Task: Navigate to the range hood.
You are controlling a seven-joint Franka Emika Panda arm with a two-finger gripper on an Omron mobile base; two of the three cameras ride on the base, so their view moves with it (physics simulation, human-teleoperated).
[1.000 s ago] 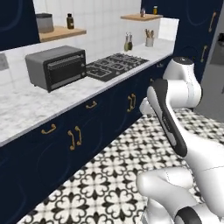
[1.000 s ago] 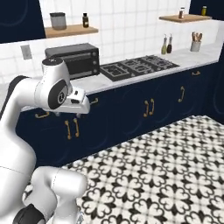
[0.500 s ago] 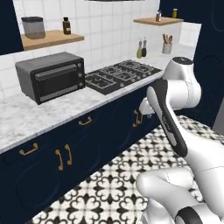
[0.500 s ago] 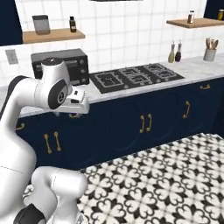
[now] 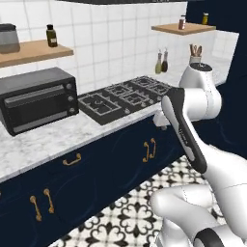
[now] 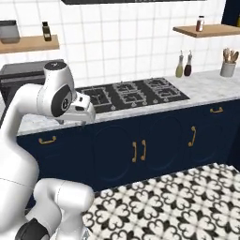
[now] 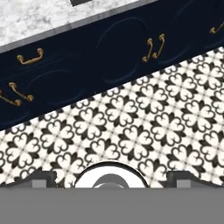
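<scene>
The range hood (image 6: 133,1) shows as a thin dark strip at the top edge of the right base view, straight above the gas cooktop (image 6: 133,93). In the left base view the range hood (image 5: 116,1) is the same dark sliver above the cooktop (image 5: 128,96). My arm is folded in front of the base. Its hand (image 5: 161,119) hangs at counter height and points down at the floor. In the hand view my gripper (image 7: 111,178) is open, its fingertips (image 7: 40,176) wide apart with nothing held, over the patterned floor tiles (image 7: 131,113).
A grey toaster oven (image 5: 38,99) stands on the marble counter (image 5: 43,140) left of the cooktop. Two bottles (image 6: 183,64) and a utensil holder (image 6: 228,66) stand at the right. Wooden shelves (image 6: 208,30) hang on the tiled wall. Navy cabinets (image 6: 140,147) line the floor ahead.
The whole scene has slid right to left in both base views: the base has moved, the cooktop now lies ahead and the hood's edge has come into view. The arm's pose is unchanged.
</scene>
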